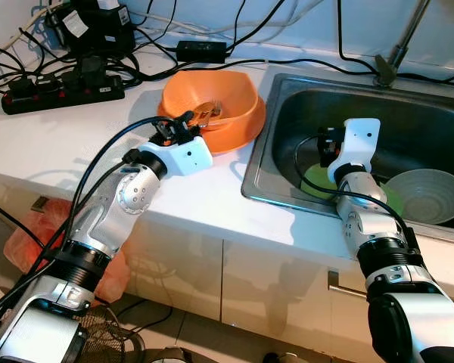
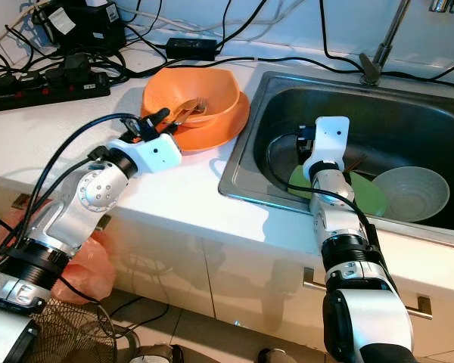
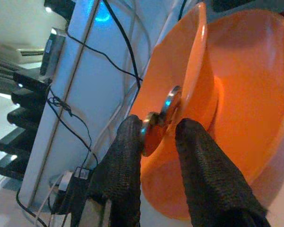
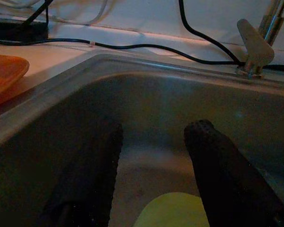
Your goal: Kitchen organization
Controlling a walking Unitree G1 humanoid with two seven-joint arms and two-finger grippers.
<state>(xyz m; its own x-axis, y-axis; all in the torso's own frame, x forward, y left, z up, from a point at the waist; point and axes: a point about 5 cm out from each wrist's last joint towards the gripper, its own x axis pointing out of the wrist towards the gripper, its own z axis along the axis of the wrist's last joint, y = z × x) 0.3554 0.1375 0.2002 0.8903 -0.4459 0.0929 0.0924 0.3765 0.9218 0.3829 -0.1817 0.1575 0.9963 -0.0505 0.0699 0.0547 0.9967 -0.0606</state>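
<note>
Left wrist view is showing the left end effector (image 3: 158,135) pinching a metal utensil (image 3: 162,113) at the rim of the orange bowl (image 1: 212,106), which is sitting on the white surface (image 1: 76,144) just beside the sink (image 1: 261,170). Inside the sink, the right end effector (image 4: 154,156) is hanging spread above a green plate (image 4: 173,210), with a grey bowl (image 1: 427,195) lying beside it.

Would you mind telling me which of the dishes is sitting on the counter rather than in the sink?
The orange bowl beside the sink, at the left gripper. The green plate and pale bowl lie inside the basin.
</note>
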